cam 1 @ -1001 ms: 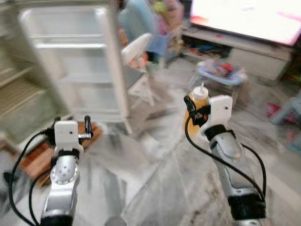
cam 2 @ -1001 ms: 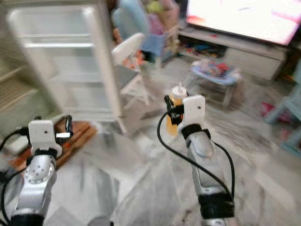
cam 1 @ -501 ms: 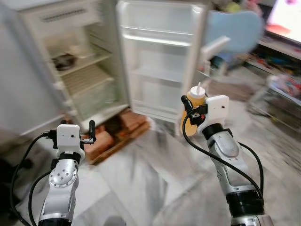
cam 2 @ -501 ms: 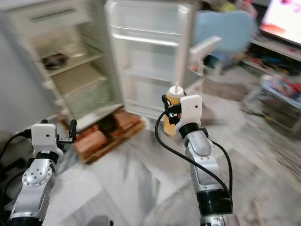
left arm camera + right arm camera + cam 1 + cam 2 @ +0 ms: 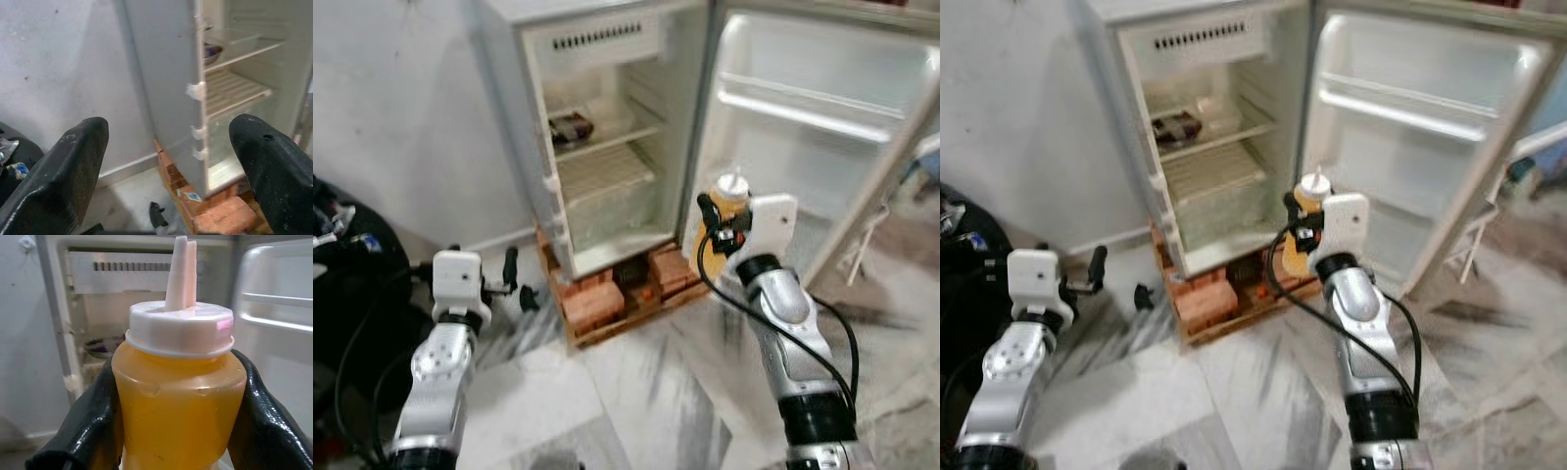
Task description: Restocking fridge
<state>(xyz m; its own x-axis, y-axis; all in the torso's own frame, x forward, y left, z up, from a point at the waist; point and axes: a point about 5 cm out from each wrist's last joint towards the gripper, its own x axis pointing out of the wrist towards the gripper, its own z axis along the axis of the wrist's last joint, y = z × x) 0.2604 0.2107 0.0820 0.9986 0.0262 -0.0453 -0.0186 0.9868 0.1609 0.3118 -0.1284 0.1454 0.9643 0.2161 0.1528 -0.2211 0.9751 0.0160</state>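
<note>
A small white fridge (image 5: 607,117) stands ahead with its door (image 5: 813,127) swung wide to the right. A dark bowl (image 5: 572,127) sits on its upper shelf. My right gripper (image 5: 717,227) is shut on an orange squeeze bottle (image 5: 178,401) with a white nozzle cap, held upright in front of the fridge's lower right corner. My left gripper (image 5: 514,284) is open and holds nothing, low at the left, facing the fridge's side wall (image 5: 161,83).
The fridge rests on red bricks (image 5: 617,289) over a marble floor. A white wall (image 5: 401,108) runs behind it. Black bags or gear (image 5: 347,264) lie at the far left. A folding chair leg (image 5: 1474,250) stands beyond the door at right.
The whole view has swung left, so the fridge now sits centred and closer; the television and blue chair have left the picture. Both grippers keep their poses, the right still holding the bottle.
</note>
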